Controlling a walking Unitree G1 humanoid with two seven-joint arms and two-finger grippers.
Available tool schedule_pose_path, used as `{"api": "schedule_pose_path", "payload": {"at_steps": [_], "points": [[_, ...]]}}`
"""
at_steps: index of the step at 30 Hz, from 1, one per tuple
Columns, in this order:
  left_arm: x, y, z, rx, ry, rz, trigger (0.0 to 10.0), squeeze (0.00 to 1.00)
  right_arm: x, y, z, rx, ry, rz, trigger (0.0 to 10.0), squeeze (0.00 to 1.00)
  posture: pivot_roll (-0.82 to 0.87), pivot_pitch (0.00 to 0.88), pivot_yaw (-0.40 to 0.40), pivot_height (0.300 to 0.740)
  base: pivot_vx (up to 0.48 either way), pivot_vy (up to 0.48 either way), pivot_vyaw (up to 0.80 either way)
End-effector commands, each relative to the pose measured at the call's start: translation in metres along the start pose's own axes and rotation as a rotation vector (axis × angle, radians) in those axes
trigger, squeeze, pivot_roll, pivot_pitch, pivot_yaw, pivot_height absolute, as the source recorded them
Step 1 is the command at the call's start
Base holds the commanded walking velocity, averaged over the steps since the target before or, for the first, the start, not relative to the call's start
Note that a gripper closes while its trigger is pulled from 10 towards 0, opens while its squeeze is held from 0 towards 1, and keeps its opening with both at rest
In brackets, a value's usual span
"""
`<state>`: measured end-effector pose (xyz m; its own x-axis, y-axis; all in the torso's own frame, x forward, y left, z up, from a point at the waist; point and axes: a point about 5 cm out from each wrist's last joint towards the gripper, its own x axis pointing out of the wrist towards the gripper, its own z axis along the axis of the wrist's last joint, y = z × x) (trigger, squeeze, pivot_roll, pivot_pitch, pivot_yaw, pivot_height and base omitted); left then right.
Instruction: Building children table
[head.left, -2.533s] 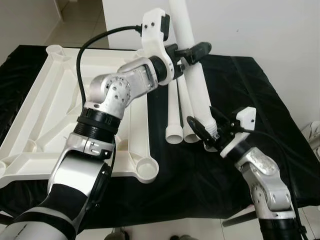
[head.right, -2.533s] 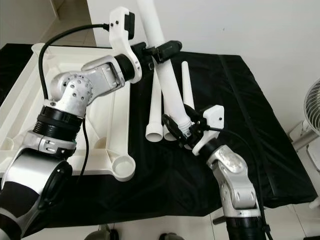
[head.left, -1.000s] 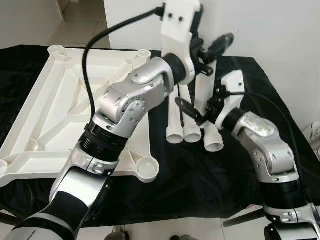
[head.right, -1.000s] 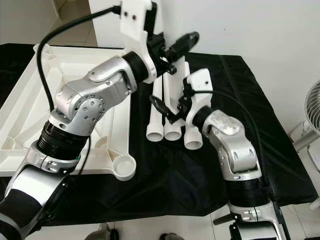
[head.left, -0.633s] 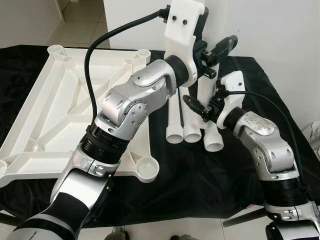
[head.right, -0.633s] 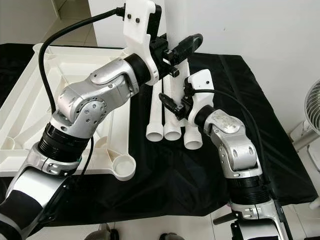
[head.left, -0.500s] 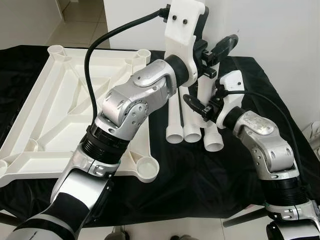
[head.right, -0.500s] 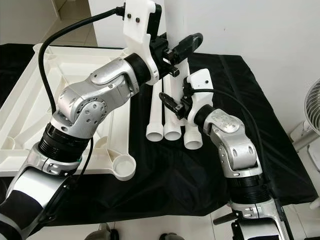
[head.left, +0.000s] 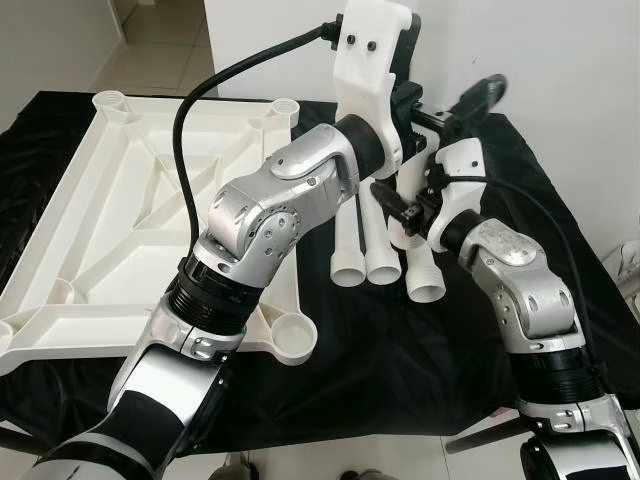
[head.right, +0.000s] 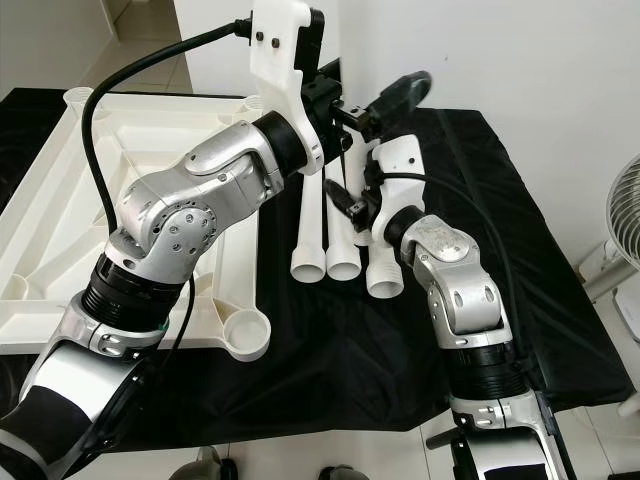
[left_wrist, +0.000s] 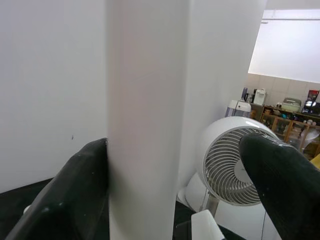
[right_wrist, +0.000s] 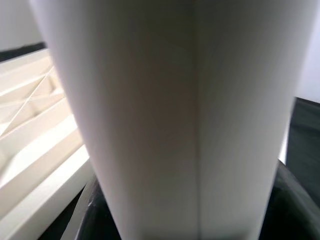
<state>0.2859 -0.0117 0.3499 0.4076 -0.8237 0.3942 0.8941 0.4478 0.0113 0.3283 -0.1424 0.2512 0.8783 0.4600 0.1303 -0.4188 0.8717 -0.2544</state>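
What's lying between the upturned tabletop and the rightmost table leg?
Two more white legs lie side by side on the black cloth, open ends toward the robot, between the tabletop and the rightmost leg. Both eye views show this.

A black cloth (head.left: 400, 350) covers the counter. On its left part lies a white tabletop (head.left: 110, 220), upside down with its ribs and round corner sockets facing up. Just right of it, near the middle, three white legs (head.left: 385, 262) lie side by side, open ends toward the near edge.
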Motion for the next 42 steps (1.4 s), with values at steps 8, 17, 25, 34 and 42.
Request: {"api": "schedule_pose_path", "payload": {"at_steps": [8,17,25,34,42], "points": [[-0.008,-0.001,-0.007,-0.063,0.025,-0.118,10.0,0.0,-0.002,-0.017,0.005,0.199,-0.122,-0.216,10.0,0.0,0.01,0.089,-0.016,0.74,0.0,0.0,0.0],[-0.03,0.038,-0.027,0.053,0.089,0.105,10.0,0.0,-0.016,-0.031,0.002,0.304,-0.197,-0.383,10.0,0.0,0.01,0.089,-0.006,0.74,0.0,0.0,0.0],[-0.061,0.049,-0.055,0.3,0.28,0.06,10.0,0.0,-0.023,-0.028,0.002,0.289,-0.223,-0.387,10.0,0.0,0.01,0.097,-0.004,0.74,0.0,0.0,0.0],[-0.113,0.022,-0.085,0.314,0.544,-0.295,10.0,0.0,-0.034,-0.037,0.003,0.25,-0.24,-0.411,10.0,0.0,0.0,0.106,-0.005,0.74,0.0,0.0,0.0],[-0.145,0.03,-0.085,0.301,0.673,-0.336,10.0,0.0,-0.041,-0.044,0.005,0.215,-0.238,-0.423,10.0,0.0,0.0,0.109,-0.006,0.74,0.0,0.0,0.0]]}}
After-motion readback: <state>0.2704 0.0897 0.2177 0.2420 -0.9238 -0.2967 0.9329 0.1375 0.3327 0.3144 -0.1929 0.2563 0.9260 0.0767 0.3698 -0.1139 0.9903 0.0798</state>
